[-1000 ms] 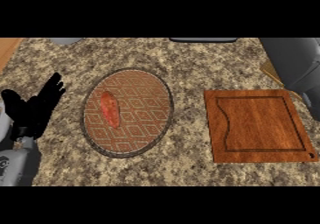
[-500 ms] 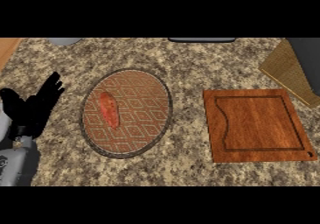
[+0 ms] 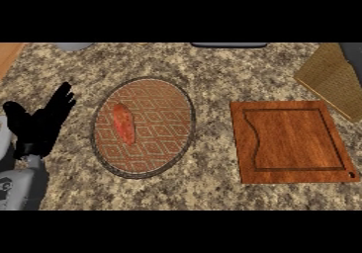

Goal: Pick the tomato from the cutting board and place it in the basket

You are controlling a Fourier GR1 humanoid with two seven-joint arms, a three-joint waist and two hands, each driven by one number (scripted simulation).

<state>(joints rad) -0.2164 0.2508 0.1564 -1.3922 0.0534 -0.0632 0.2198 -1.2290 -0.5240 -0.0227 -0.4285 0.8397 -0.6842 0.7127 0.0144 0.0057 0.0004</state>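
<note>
Left hand (image 3: 39, 126): rested at left edge, fingers straight, nothing held | tomato (image 3: 124, 123): laid inside basket (image 3: 176, 99) | board (image 3: 292, 142): placed right of basket, apart

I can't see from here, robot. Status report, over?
Left hand open, resting at counter's left. Right hand out of view. Reddish tomato lies in the round patterned basket, none on the cutting board. Nothing blocking.

A single camera is looking steeply down from the robot's head, fairly near the speckled counter (image 3: 213, 74). It is taking in the cutting board (image 3: 292, 141) at right and the left hand (image 3: 39, 126) entering from the lower left edge.
</note>
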